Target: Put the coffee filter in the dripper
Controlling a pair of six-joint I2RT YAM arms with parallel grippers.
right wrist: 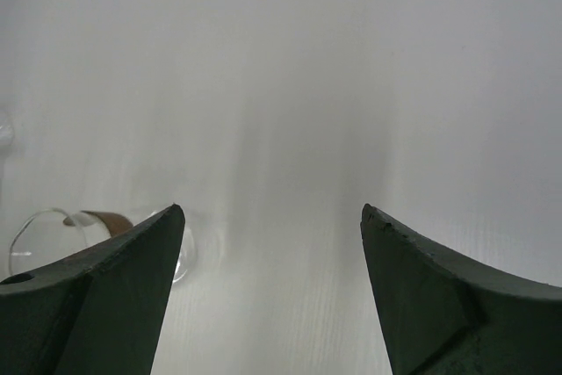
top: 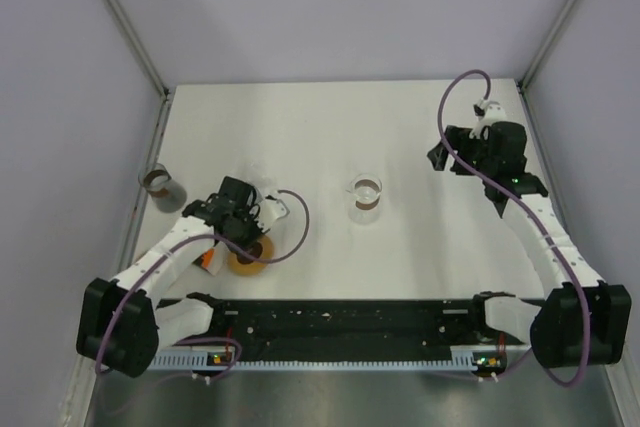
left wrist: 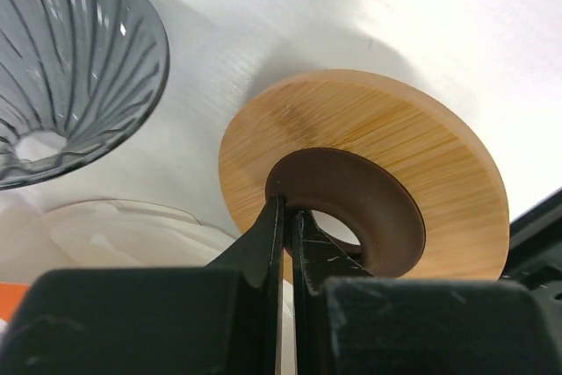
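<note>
A grey ribbed dripper cone (left wrist: 61,68) lies at the upper left of the left wrist view, and shows just behind my left gripper in the top view (top: 160,189). White paper filters (left wrist: 123,227) lie beside an orange piece (top: 210,260). My left gripper (left wrist: 290,206) is shut, its tips straddling the brown collar (left wrist: 378,204) of a round wooden stand (left wrist: 439,164), one finger outside and one in the hole. In the top view it (top: 245,239) is over that stand (top: 247,259). My right gripper (right wrist: 272,212) is open and empty at the far right (top: 440,159).
A small glass carafe (top: 365,197) stands mid-table, and shows low on the left in the right wrist view (right wrist: 97,234). The black arm base rail (top: 340,322) runs along the near edge. Grey walls close in both sides and the back.
</note>
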